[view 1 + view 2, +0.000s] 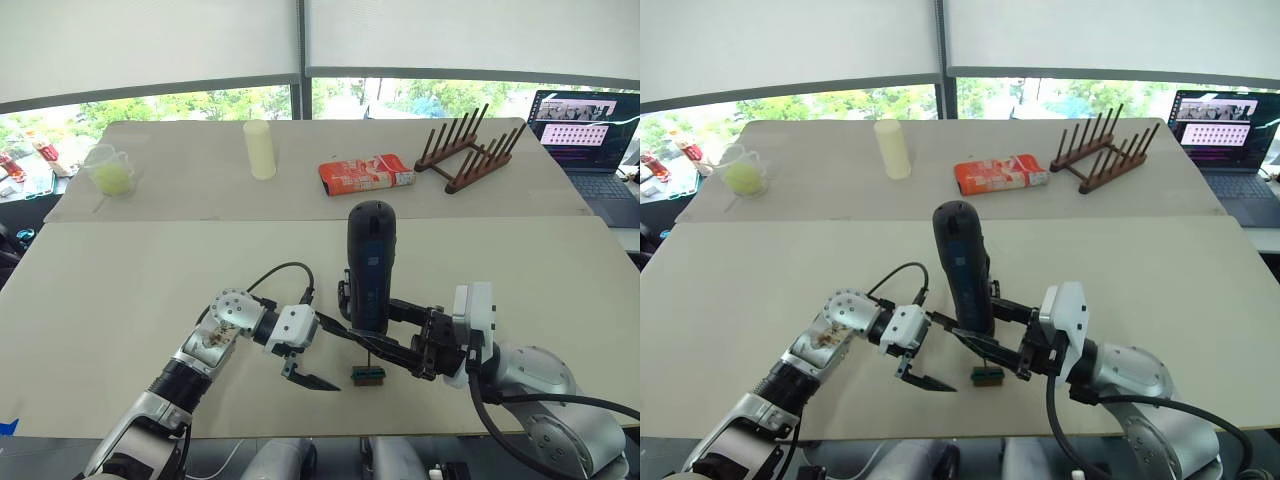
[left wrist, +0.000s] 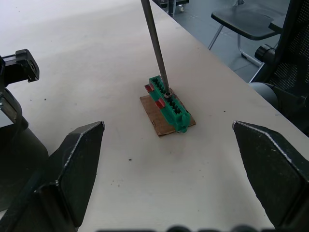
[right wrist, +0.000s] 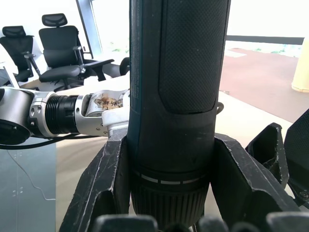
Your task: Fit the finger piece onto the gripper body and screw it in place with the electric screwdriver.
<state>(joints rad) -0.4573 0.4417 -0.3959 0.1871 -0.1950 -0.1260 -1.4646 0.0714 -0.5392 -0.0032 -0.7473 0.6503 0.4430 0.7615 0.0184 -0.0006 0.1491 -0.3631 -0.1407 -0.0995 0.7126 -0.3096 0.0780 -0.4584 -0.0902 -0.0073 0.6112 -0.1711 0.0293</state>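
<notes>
I see a wide beige table in front of me, with both my arms reaching over its near edge. My right gripper is clamped around the electric screwdriver, a long, thick, black cylindrical tool with a bluish side panel, held upright. In the right wrist view the two black fingers press against both sides of its barrel. Its thin metal bit points down and its tip rests on a small green plastic block with red tabs, which sits on a scrap of brown card on the table, directly below the screwdriver.

My left gripper hovers just to the left of the green block, fingers spread wide apart and holding nothing; the block lies between and beyond its fingertips in the left wrist view.

Just behind the screwdriver, partly hidden by it, stands a small black mechanical assembly, the gripper body.

Far beyond the screwdriver, on the back table, I see a pale yellow cylinder, a red and white carton lying flat, a dark wooden peg rack, and a clear cup holding something yellow-green.
</notes>
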